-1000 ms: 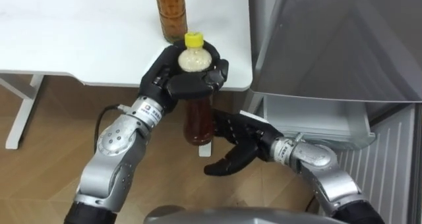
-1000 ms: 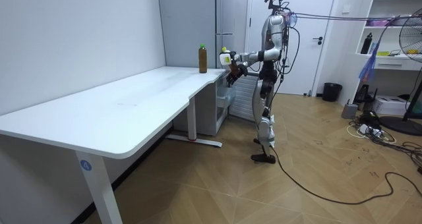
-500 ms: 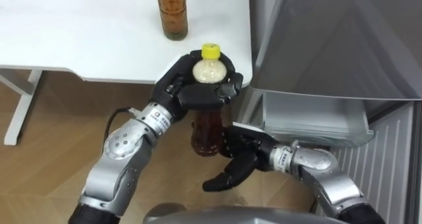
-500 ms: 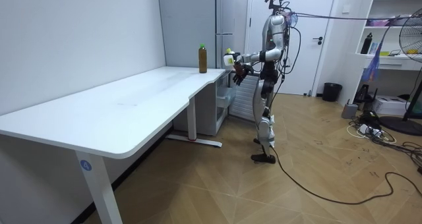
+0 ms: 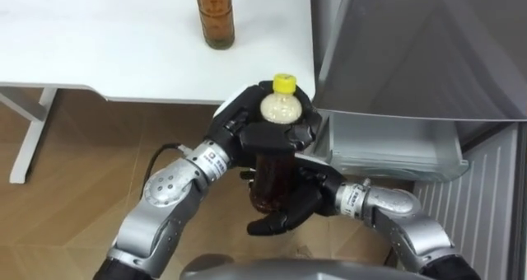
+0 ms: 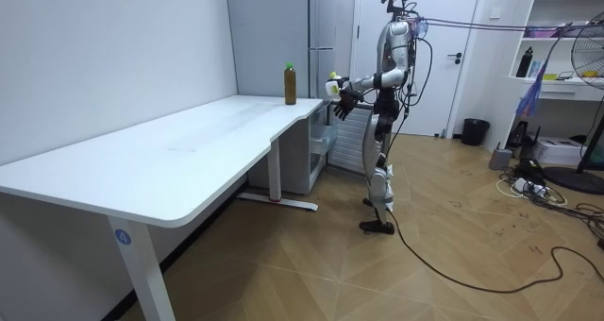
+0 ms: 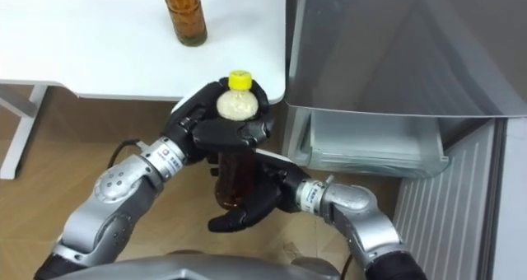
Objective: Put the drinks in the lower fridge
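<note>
amber bottle (image 5: 272, 178) has swung clear of the counter (image 5: 123, 49) toward the fridge drawer (image 5: 387, 148); my left hand (image 5: 251, 132) curls its fingers round it, right hand (image 5: 290, 216) spread open beneath.

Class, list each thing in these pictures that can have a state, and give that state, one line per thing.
yellow-capped bottle: capped, upright, held off the table.
second bottle: standing upright on the white table.
left hand: shut on the yellow-capped bottle's upper part.
right hand: open, fingers spread by that bottle's base.
fridge drawer: pulled out, open.
</note>
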Motion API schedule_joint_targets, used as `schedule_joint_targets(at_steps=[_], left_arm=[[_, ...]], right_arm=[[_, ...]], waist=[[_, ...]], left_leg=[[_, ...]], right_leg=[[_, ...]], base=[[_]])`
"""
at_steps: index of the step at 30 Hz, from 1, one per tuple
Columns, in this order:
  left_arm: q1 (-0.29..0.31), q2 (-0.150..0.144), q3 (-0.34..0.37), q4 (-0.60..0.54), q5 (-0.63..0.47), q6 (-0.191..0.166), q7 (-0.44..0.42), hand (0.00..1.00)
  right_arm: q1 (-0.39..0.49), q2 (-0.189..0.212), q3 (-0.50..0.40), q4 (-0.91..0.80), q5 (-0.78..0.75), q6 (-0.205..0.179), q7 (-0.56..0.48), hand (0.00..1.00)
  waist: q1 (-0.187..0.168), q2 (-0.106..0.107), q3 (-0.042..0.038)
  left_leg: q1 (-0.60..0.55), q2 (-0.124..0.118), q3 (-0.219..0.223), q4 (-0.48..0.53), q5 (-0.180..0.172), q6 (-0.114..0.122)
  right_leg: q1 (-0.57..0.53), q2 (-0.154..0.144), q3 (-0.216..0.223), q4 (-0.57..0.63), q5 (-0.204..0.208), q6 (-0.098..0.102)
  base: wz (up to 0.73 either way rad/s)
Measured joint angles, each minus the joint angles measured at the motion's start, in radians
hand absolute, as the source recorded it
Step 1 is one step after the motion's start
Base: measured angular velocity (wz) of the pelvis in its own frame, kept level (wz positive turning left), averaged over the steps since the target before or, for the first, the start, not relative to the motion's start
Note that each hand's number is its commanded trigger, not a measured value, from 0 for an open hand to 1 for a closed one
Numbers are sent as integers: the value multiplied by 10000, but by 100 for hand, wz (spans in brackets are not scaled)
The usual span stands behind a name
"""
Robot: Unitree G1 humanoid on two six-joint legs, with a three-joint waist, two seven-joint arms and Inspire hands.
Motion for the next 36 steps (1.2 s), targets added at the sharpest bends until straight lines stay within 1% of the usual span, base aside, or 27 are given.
schedule_joint_targets(at_steps=[3,7,8,9,10,11,12,21,23,25,28,36], left_arm=[[0,93,-157,134,-2,0,-36,100],[0,136,-265,164,6,-2,-128,100],[0,155,-273,163,6,-3,-150,100],[0,187,-274,163,6,-2,-202,100],[0,209,-280,164,7,-2,-224,100],[0,217,-280,164,6,-2,-244,100],[0,232,-281,164,6,-2,-276,100],[0,345,-363,164,-1,-4,-370,100],[0,350,-368,164,-25,-4,-369,100],[0,351,-367,168,-210,-4,-354,100],[0,345,-328,194,-416,-3,-276,100],[0,315,-345,211,-709,-3,-89,100]], right_arm=[[11,-181,147,1,107,16,-11,0],[11,-269,303,0,628,20,-109,0],[13,-274,329,1,753,22,-122,9],[13,-288,373,1,882,25,-166,50],[13,-291,403,1,991,25,-213,87],[14,-291,416,1,1096,25,-220,97],[13,-291,421,1,1233,26,-235,100],[10,-312,502,18,1563,26,-246,100],[10,-322,507,22,1562,25,-245,100],[9,-329,504,22,1562,-8,-243,100],[9,-336,517,20,1558,-70,-206,100],[4,-326,589,20,1593,-148,-223,100]], waist=[[-4,68,-14],[-1,90,-17],[-2,90,-17],[-1,90,-16],[0,85,-14],[0,79,-10],[-1,70,-4],[-7,47,13],[-14,41,35],[-21,25,75],[-16,4,94],[-36,9,92]], left_leg=[[2,0,2,0,0,0],[10,2,18,-11,0,0],[12,3,27,-11,0,0],[17,3,51,-11,0,0],[23,3,69,-12,0,0],[24,3,72,-12,0,0],[24,3,76,-12,0,1],[-2,2,155,-31,0,1],[-5,3,170,-30,0,1],[-13,2,189,-29,0,1],[-27,2,213,-34,-1,1],[-31,2,224,-53,-1,3]], right_leg=[[-1,1,15,5,0,0],[-6,5,55,9,-1,0],[-6,5,54,9,-1,0],[-7,5,55,9,-1,0],[-7,3,66,9,-1,0],[-7,3,67,9,-1,1],[-7,3,69,8,-2,1],[-91,2,153,7,-6,2],[-101,1,168,6,-7,4],[-116,1,188,5,-10,7],[-141,2,217,-10,-16,7],[-154,4,209,-24,-19,12]], base=[[0],[0],[-3],[-4],[-3],[0],[0],[-2],[-2],[0],[0],[0]])
